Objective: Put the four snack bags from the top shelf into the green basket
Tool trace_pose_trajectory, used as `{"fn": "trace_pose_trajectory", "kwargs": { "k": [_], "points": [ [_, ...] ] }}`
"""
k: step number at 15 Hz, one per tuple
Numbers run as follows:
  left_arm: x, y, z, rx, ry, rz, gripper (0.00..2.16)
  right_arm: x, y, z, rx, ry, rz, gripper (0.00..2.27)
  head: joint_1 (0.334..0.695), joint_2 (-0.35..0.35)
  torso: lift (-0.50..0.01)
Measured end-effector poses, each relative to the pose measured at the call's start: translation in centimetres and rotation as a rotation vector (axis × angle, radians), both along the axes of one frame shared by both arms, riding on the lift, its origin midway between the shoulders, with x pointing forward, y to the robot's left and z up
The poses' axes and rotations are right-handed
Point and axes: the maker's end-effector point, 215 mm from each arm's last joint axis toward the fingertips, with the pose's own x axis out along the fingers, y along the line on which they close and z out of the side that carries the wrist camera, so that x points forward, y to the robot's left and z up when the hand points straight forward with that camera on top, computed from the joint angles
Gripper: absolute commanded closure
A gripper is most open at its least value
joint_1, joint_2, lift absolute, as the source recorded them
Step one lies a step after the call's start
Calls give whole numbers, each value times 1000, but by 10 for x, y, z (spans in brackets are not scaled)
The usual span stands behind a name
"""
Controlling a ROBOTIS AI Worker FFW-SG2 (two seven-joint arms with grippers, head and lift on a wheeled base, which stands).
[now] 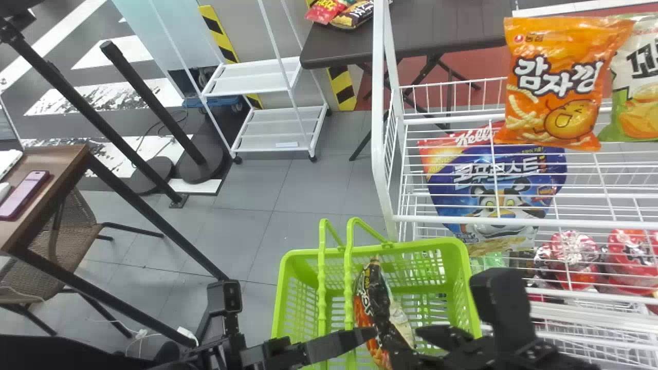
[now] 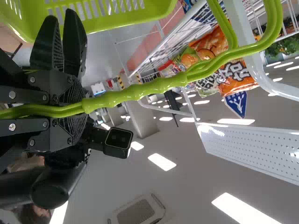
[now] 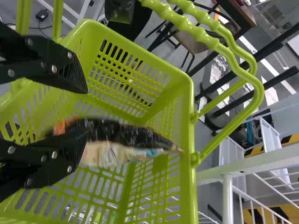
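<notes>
Red flooring (image 1: 488,64) behind white-lettered orange snack bag (image 1: 560,46), right fingers (image 1: 443,335) apart, left fingers (image 1: 334,345) clamped on green handles (image 1: 322,293)

the white wire rack (image 1: 379,128) bears an upright orange bag (image 1: 560,110) beside a white-and-green bag (image 1: 637,115); lower, behind wires, sit a blue bag (image 1: 452,191) and red packages (image 1: 573,252). a dark table (image 1: 437,31) holds small snack packs (image 1: 354,15).

Left tool (image 1: 364,338) closed, right tool (image 1: 411,341) open
</notes>
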Motion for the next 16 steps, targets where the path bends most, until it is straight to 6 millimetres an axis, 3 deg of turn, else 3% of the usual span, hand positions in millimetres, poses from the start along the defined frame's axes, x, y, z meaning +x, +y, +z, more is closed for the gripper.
{"fn": "trace_pose_trajectory", "kwargs": {
  "k": [2,4,6,7,8,13,16],
  "points": [
    [-1,-1,0,-2,2,-2,2145,34,-45,22,-1,-68,-102,60,695,350,0],
    [-2,-2,-1,-2,4,-4,2145,80,-106,41,-26,-164,-235,63,695,348,0],
    [-4,-3,-1,-3,5,-6,2145,134,-170,65,-70,-264,-361,63,695,231,0],
    [-4,-3,-1,-3,5,-8,2145,154,-191,72,-86,-299,-403,63,695,149,0],
    [-4,-4,0,-4,4,-11,2145,176,-209,79,-92,-343,-439,63,695,114,0],
    [-4,-5,1,-3,0,-14,2145,267,-261,91,-137,-481,-538,63,695,13,0],
    [-4,-6,1,-4,1,-16,2145,312,-275,94,-164,-539,-562,63,695,-4,0]
  ]
}}
